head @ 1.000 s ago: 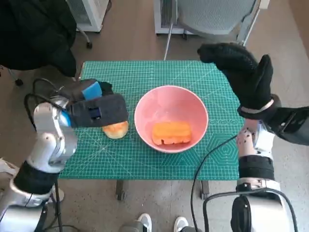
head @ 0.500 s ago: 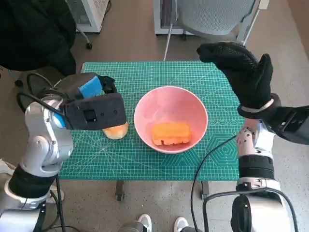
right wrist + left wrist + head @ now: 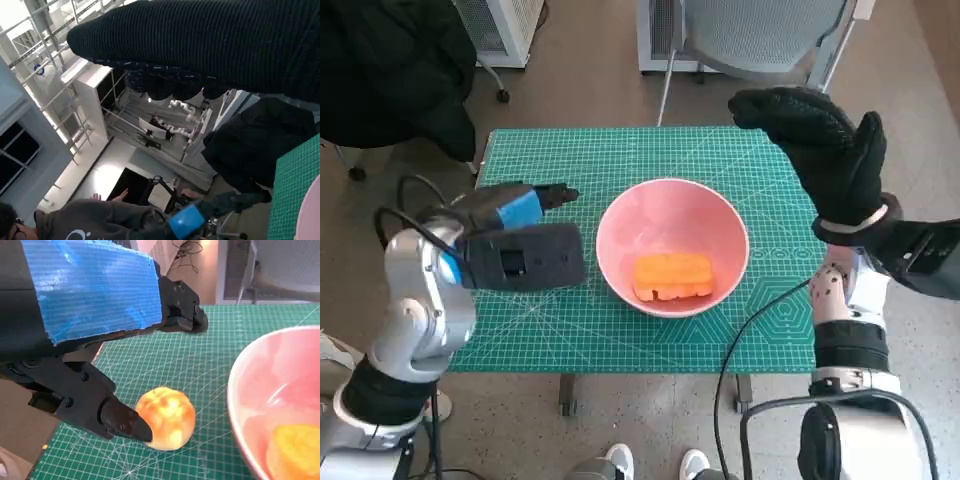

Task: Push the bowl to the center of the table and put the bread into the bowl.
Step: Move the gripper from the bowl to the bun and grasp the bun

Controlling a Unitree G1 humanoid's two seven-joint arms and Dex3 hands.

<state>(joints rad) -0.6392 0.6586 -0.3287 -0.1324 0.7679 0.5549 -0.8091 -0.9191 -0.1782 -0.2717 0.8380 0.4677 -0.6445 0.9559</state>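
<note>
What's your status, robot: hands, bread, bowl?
Left hand above bread roll, not gripping. Right hand raised, empty. Bowl central, holding orange bread. Nothing blocking.

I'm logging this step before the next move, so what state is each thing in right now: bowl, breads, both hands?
bowl: upright near the table's middle, holding one bread.
orange bread: lying inside the bowl.
round bread: on the green mat, outside the bowl, no finger touching it.
left hand: over the round bread, not clearly gripping it.
right hand: raised beside the table, holding nothing.
</note>
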